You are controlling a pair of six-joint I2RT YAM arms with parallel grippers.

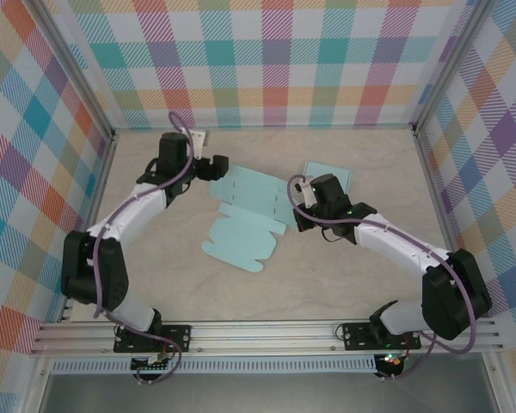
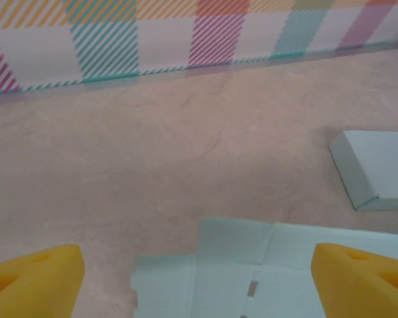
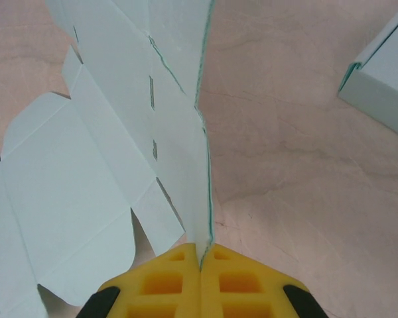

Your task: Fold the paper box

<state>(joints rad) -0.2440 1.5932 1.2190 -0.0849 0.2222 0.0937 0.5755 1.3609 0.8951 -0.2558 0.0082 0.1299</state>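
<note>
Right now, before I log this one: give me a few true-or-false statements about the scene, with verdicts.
The right tool is shut on an edge of the paper box blank. True.
The left tool grips the paper box blank. False: it is open and holds nothing.
A folded box lies on the table. True.
The paper box blank is fully folded. False: it lies mostly flat, with one panel lifted.

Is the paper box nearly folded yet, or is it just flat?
Barely started. Done: nothing shaped yet; the paper box lies mostly flat on the table. In hand: the right end effector is shut on one edge, standing that side upright; the left end effector hangs open above the far end. Left: all walls and closing it.
</note>
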